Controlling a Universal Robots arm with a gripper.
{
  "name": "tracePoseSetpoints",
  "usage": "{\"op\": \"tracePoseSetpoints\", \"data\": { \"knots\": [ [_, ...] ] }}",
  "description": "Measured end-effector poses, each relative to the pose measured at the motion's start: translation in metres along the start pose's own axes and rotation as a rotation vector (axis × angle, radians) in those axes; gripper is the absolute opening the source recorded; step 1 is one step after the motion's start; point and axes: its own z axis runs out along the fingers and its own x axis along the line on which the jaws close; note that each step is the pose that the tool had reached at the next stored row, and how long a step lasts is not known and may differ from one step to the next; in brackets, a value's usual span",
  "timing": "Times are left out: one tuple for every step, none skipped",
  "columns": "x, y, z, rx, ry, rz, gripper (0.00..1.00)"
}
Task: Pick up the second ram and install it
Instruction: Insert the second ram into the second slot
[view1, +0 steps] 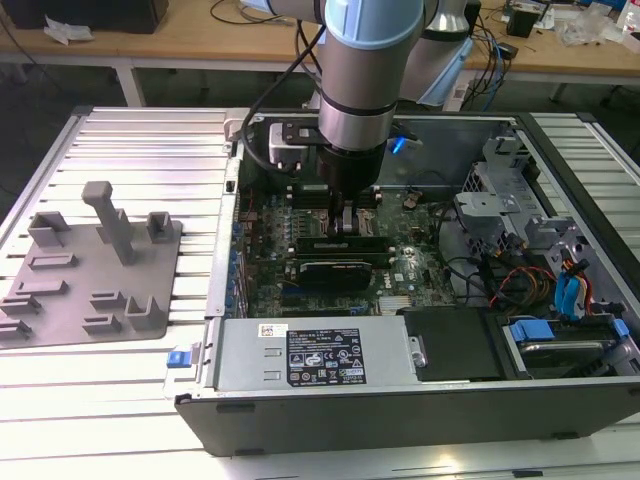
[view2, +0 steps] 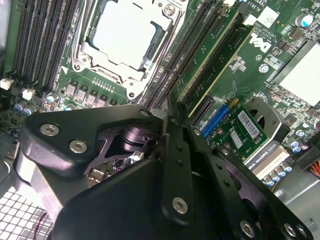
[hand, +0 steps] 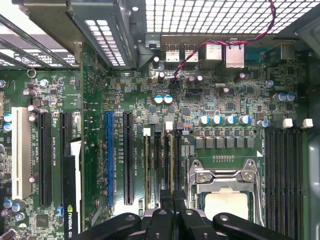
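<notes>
- I judge this to be the install step, not the pickup. The gripper (view1: 345, 218) is down inside the open computer case (view1: 400, 420), well apart from the grey holder tray (view1: 100, 275) on the exterior view's left.
- In both wrist views the fingers (view2: 182, 150) are pinched together, with a sliver of gap at most.
- The tips sit right over the black memory slots (hand: 163, 165) beside the CPU socket (hand: 227, 200), in line with the slot nearest the socket.
- I cannot tell where the second ram is. It would be edge-on, either between the tips or in that slot.
- Seating calls for the stick to be square along the slot and pressed straight, without tilt.
</notes>
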Motion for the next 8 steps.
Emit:
{"op": "tracePoseSetpoints", "data": {
  "knots": [
    [0.0000, 0.0000, 0.0000, 0.0001, 0.0000, 0.000, 0.09],
    [0.0000, 0.0000, 0.0000, 0.0001, 0.0000, 0.000, 0.09],
    [0.0000, 0.0000, 0.0001, 0.0001, -0.0001, 0.001, 0.09],
    [0.0000, 0.0000, 0.0001, 0.0001, -0.0001, 0.001, 0.09],
    [0.0000, 0.0000, 0.0001, 0.0001, -0.0001, 0.004, 0.09],
    [0.0000, 0.0000, 0.0001, 0.0003, -0.0003, 0.010, 0.09],
    [0.0000, 0.0000, 0.0001, 0.0003, -0.0003, 0.011, 0.09],
    [0.0000, 0.0000, 0.0001, 0.0004, -0.0003, 0.011, 0.09]
  ]
}}
